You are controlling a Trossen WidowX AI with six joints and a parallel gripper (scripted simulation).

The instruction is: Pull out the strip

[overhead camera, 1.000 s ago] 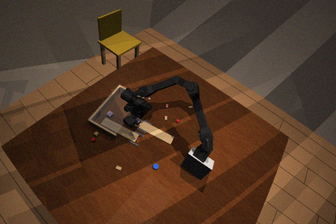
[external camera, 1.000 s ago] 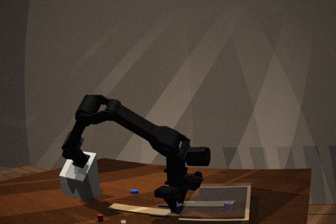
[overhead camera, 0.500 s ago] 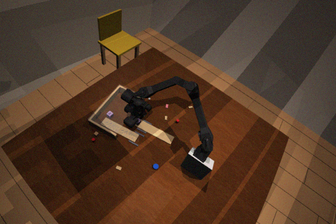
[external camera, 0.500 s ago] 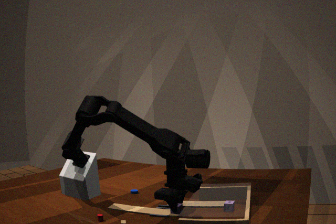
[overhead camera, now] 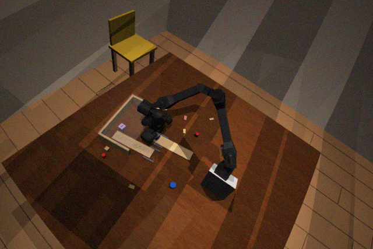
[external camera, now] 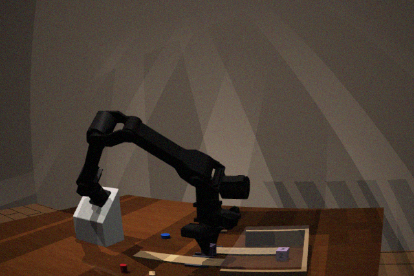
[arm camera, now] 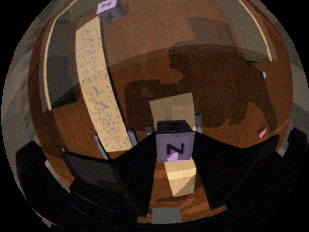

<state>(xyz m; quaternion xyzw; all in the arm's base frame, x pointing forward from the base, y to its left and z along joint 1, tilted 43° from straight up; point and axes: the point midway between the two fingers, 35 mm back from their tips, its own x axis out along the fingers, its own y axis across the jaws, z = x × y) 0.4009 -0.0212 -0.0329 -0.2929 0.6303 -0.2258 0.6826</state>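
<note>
One arm bent down, gripper (arm camera: pixel 174 169) clamping labelled cube (arm camera: pixel 174 145)

The top view looks down at a slant from high and far, taking in the chair (overhead camera: pixel 129 41) and arm. The exterior view sits low, level with the tabletop (external camera: pixel 350 226), side-on. The wrist view looks straight down, close. All share the tray (overhead camera: pixel 119 114).

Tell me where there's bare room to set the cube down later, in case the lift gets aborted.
Bare board lies between the blue disc and the small tan block. It is crowded around the gripper: N cube, both strips, tray wall.
</note>
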